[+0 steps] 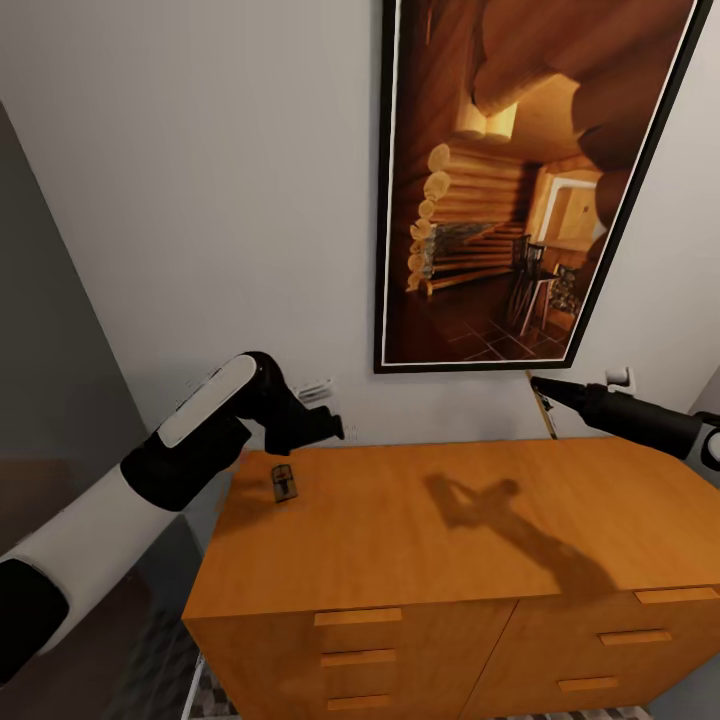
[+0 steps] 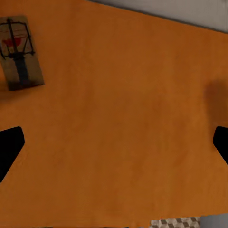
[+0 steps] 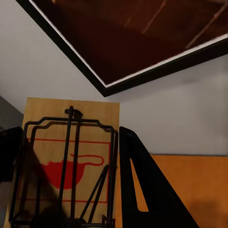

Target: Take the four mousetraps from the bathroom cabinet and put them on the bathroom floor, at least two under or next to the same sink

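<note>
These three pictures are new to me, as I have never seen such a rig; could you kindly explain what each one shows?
This is a simulated two-armed robot. The large picture comes from a camera on its head, looking down over both arms at a wooden cabinet standing against a wall, below a framed picture of a log cabin.

The other two pictures come from cameras near each wrist, looking along the jaws.

The left gripper hovers over the cabinet top with its jaws spread wide. One mousetrap lies flat on the wood just beneath it; the left wrist view shows the same trap, untouched.

The right gripper reaches in from the right side and holds a second mousetrap upright between its jaws, near the wall.
</note>
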Tool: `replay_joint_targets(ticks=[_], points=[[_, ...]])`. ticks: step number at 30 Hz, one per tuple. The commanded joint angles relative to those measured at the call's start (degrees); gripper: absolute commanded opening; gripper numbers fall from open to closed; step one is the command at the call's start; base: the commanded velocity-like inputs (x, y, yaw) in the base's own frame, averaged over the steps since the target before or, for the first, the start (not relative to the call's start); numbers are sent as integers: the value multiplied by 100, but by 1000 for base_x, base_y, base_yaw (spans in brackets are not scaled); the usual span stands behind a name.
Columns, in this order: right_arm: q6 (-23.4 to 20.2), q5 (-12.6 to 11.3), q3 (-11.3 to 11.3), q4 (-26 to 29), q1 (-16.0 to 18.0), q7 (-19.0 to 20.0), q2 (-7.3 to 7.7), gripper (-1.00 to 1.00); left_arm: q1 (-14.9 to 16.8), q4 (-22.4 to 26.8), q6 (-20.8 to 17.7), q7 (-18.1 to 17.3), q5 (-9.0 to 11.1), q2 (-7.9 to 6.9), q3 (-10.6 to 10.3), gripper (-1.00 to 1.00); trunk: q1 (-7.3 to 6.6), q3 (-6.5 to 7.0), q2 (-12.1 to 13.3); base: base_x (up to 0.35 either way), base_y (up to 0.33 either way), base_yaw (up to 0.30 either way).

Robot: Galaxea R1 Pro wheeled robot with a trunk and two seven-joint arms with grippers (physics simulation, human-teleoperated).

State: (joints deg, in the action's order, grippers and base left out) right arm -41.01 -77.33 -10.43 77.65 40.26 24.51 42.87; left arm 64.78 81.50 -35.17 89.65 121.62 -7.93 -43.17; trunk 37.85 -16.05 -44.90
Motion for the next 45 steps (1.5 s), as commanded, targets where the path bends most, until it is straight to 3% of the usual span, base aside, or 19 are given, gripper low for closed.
replay_joint_targets(ticks=[1,7,10,14,17,21,24,31,35,39,45], points=[[-16,-24,-10,-3,9,-4,-4,-100,9,-23,-55,35,27,-127,4,100,1,-9,-7,0,0,0],[-5,-11,-16,-4,8,-8,-18,-100,9,-60,-46,35,21,-778,200,100,1,-9,-7,0,0,0],[-4,-10,-19,-4,8,-8,-22,-100,9,-73,-50,35,20,-980,244,100,1,-9,-7,0,0,0],[-3,-10,-20,-4,8,-12,-24,-100,13,-207,-57,35,25,-1067,273,100,1,-9,-7,0,0,0],[-3,-10,-21,-4,6,-13,-24,-100,16,-600,-71,35,21,-1094,310,100,1,-9,-7,0,0,0],[-3,-10,-21,-4,4,-14,-24,-100,17,-992,-81,35,-41,-1083,322,100,1,-9,-7,0,0,0],[-3,-10,-21,-4,5,-13,-24,-100,17,-1147,-75,35,-267,-1059,327,100,1,-9,-7,0,0,0],[-3,-10,-21,-4,7,-9,-24,-100,16,-1398,-23,23,-1208,-921,314,100,1,-9,-7,0,0,0],[-3,-10,-21,-5,5,-9,-24,-100,12,-1725,27,7,-1577,-638,301,100,1,-9,-7,0,0,0],[-3,-10,-21,-11,7,-12,-24,-100,10,-1908,40,2,-1689,-400,283,100,1,-9,-7,0,0,0],[-3,-10,-21,-20,6,-12,-24,-100,10,-1965,45,0,-1724,-288,278,100,1,-9,-7,0,-2,0]])
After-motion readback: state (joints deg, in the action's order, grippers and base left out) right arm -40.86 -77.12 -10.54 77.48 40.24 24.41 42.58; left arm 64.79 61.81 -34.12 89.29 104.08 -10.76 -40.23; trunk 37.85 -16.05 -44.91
